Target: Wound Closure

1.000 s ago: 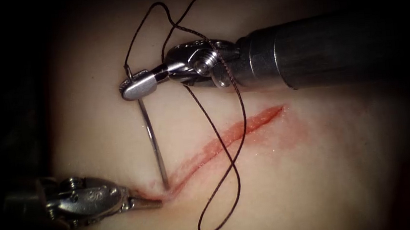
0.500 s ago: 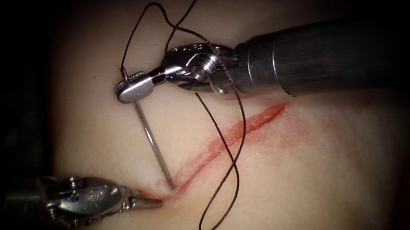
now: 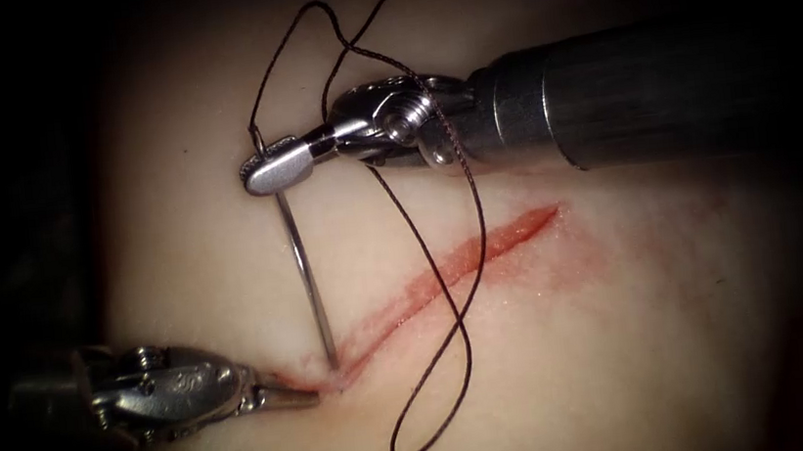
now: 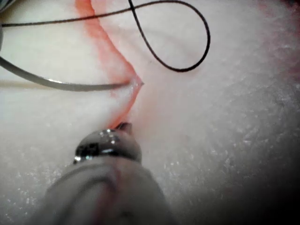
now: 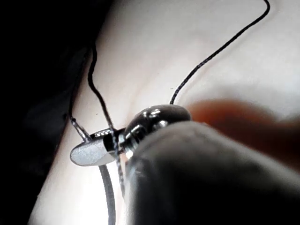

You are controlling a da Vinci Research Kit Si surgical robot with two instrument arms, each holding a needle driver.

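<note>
My right tool (image 3: pixel 276 167) comes in from the right, jaws shut on the curved needle (image 3: pixel 302 264) near its thread end. The needle runs down to the left end of the cut (image 3: pixel 445 266), where its point touches the tissue (image 3: pixel 630 351) and seems just sunk in. Dark thread (image 3: pixel 461 328) leaves the needle's end, loops over the right tool's wrist and hangs across the cut in a long loop. My left tool (image 3: pixel 290 396) lies low at the left, jaws shut on nothing, tip against the cut's left end. The left wrist view shows this tip (image 4: pixel 123 126), the needle (image 4: pixel 61 85) and the thread loop (image 4: pixel 197 28).
Red fluid stains the cut's edges and the tissue to the right of its far end (image 3: pixel 571 248). In the right wrist view, the right tool (image 5: pixel 91 153) holds the needle (image 5: pixel 108 192), and thread (image 5: pixel 220 47) trails over the pale tissue.
The right tool swung a little left with the needle's upper end, then back right. The needle's point stayed at the cut's left end. The left tool has not moved.
</note>
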